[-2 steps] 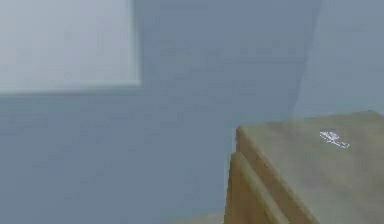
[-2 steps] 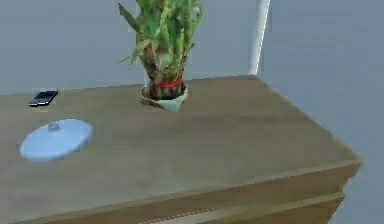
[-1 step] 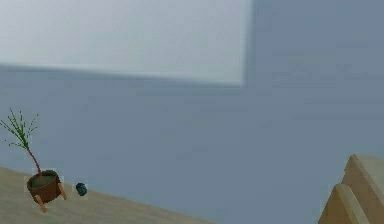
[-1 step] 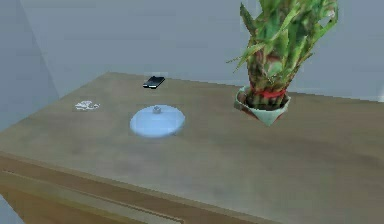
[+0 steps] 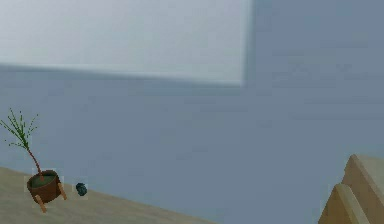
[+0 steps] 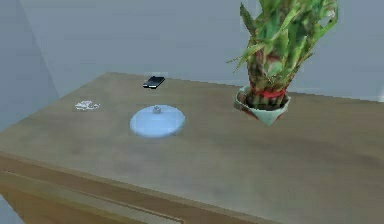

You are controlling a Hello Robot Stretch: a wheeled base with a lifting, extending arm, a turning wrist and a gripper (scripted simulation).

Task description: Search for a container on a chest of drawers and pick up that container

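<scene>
In the arm side view the leafy plant (image 6: 280, 45) is cut off by the upper edge, and the wooden top (image 6: 230, 165) runs off at the bottom and right. We cannot name the small whitish thing (image 6: 87, 104); the dark flat thing (image 6: 154, 82) is perhaps a phone. In the forward view a wooden piece (image 5: 357, 195) is cut by the lower right corner.

a pale blue, round, low container (image 6: 157, 121) with a small knob sat flat on the wooden chest of drawers (image 6: 205, 172).
</scene>
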